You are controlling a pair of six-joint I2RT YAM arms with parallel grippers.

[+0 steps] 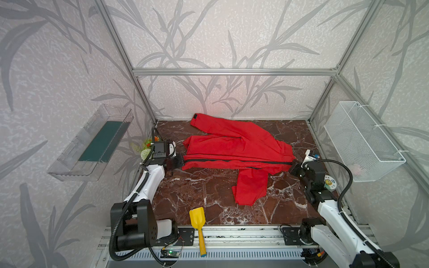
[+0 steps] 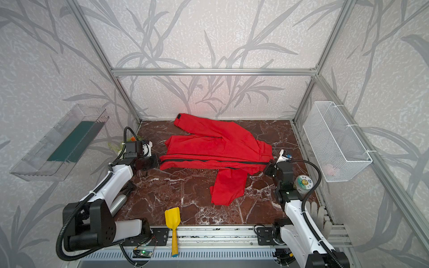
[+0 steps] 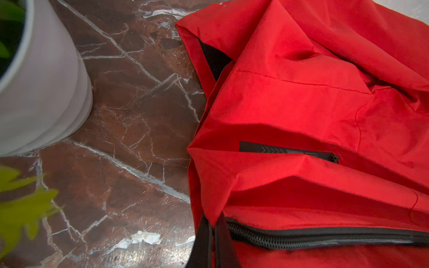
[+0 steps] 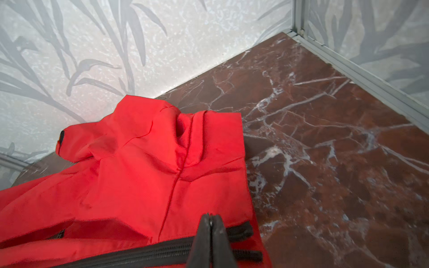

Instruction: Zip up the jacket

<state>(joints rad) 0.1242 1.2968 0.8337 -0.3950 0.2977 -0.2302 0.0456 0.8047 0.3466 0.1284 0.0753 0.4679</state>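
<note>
Red jacket [image 1: 232,148] lies on the table [image 1: 197,192]; its zipper [image 1: 236,161] runs straight from your left gripper [image 1: 181,163], clenched on the hem end, to your right gripper [image 1: 293,165], clenched on the collar end.

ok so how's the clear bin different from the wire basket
The clear bin is see-through plastic, while the wire basket is white mesh. In both top views the bin is on the left wall and the basket on the right wall. The bin holds a flat dark green sheet; the basket holds something pale pink, too faint to name. Both are long, open-topped and mounted above the table.
</note>
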